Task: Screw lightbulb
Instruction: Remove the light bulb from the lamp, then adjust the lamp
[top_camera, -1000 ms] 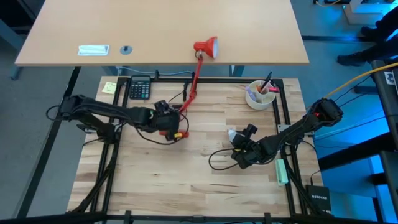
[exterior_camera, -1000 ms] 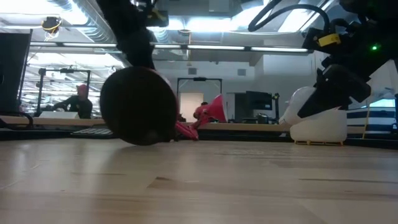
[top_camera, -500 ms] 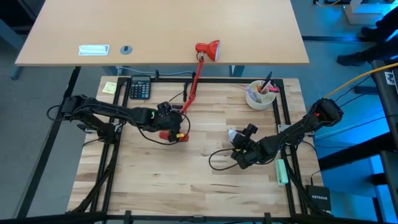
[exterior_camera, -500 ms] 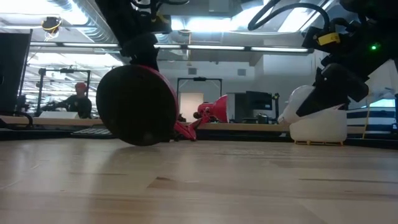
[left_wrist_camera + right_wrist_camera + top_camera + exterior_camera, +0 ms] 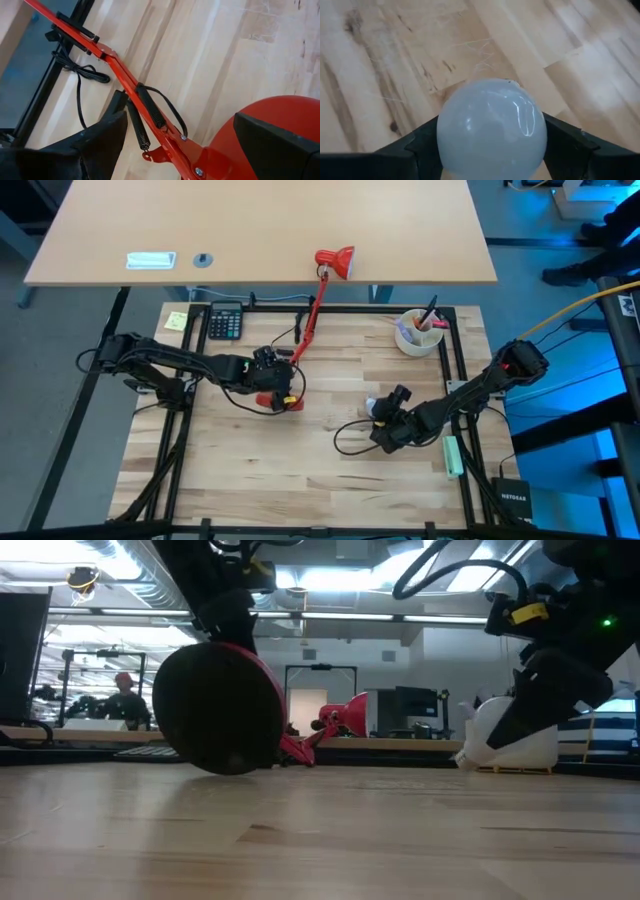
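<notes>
White lightbulb (image 5: 491, 129) (red lamp (image 5: 333, 259)), pale-wood table (image 5: 300, 460).

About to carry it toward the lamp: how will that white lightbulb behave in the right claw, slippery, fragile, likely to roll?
The lightbulb looks glossy, so it may slip between the right claw fingers. Its round globe would probably roll on the wooden table if released. It looks thin-shelled and light, so squeeze gently.

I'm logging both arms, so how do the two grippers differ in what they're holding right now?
The right gripper clasps the white lightbulb at table centre-right; the left gripper straddles the red lamp at its base. The lightbulb is small and rounded; the lamp is long-armed, its shade reaching beyond the table. Both grippers sit low over the table.
</notes>
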You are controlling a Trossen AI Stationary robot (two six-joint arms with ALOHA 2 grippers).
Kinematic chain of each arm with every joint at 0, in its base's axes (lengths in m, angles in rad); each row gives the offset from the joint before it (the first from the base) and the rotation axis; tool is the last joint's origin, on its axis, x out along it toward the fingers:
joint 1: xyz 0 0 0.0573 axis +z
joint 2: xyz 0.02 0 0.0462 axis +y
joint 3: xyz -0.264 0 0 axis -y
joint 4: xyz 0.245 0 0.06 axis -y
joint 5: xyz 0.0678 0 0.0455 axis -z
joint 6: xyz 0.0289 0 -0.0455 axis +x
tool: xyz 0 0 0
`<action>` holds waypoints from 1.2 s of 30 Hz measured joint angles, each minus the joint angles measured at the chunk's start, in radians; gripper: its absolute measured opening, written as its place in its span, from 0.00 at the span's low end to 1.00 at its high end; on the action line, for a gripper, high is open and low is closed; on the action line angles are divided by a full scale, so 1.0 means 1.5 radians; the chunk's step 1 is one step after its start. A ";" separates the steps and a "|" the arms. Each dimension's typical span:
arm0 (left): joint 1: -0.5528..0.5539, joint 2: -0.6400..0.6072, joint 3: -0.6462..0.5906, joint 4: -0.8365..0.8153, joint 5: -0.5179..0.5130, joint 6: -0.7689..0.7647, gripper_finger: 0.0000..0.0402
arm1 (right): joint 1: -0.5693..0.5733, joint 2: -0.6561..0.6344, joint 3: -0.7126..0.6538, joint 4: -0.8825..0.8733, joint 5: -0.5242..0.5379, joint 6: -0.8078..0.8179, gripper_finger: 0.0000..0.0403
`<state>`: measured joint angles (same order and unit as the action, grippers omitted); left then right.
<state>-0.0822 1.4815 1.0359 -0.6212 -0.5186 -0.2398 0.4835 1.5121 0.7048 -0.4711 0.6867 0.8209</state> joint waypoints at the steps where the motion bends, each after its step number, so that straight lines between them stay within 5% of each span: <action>1: 0.000 0.000 0.000 0.004 0.000 0.000 0.88 | 0.000 0.000 0.000 0.000 -0.002 0.006 0.68; 11: 0.002 -0.001 0.069 -0.043 0.023 -0.013 0.88 | 0.000 -0.002 0.000 -0.001 -0.058 0.046 0.85; 16: 0.047 -0.001 0.090 -0.029 0.098 -0.036 0.88 | 0.000 -0.002 0.001 -0.001 -0.058 0.055 0.86; 25: 0.162 0.001 0.091 -0.029 0.112 -0.051 0.88 | 0.000 -0.033 0.050 -0.094 -0.071 0.033 0.83; 29: 0.194 0.001 0.077 -0.004 0.169 -0.047 0.88 | 0.008 -0.092 0.123 -0.191 -0.032 0.041 0.83; 36: 0.236 0.007 0.032 0.066 0.234 -0.065 0.88 | 0.018 -0.169 0.140 -0.197 0.095 0.045 0.83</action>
<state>0.2719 1.4915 1.0836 -0.5224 -0.1684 -0.3368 0.5110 1.2592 0.9146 -0.7660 0.8289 0.8879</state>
